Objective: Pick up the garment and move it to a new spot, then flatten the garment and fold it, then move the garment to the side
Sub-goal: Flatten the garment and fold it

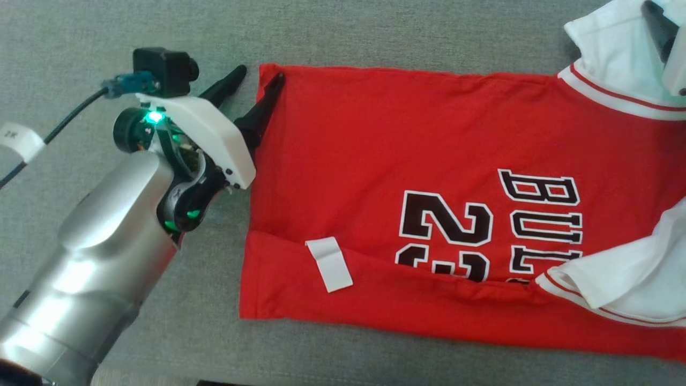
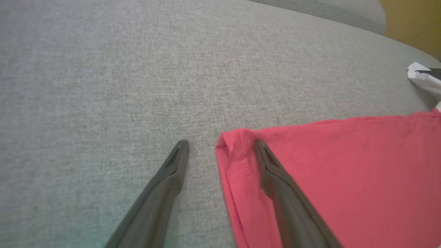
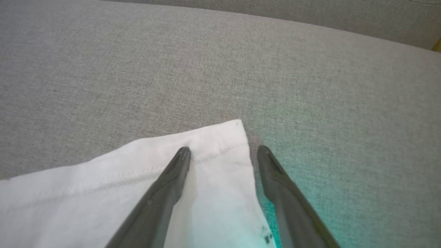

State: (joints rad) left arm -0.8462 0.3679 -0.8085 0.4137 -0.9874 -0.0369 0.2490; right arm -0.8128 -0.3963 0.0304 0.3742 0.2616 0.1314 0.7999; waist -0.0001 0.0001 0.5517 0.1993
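Note:
The garment [image 1: 429,177] is a red jersey with white sleeves and black lettering, spread flat on the grey cushion with its near edge folded over. My left gripper [image 1: 261,76] is open at the garment's far left hem corner [image 2: 229,141]: one finger is above the red cloth, the other above bare cushion beside it. My right gripper [image 3: 223,151] is open at the corner of the far white sleeve [image 3: 210,144], one finger above the sleeve, the other above the cushion. Nothing is clamped in either.
Grey upholstered cushion [image 1: 161,332] lies under everything, with bare fabric left of and beyond the garment. A white label strip [image 1: 329,264] sits on the folded red edge. A second white sleeve [image 1: 632,273] lies at the near right. A cushion seam [image 2: 327,10] runs behind.

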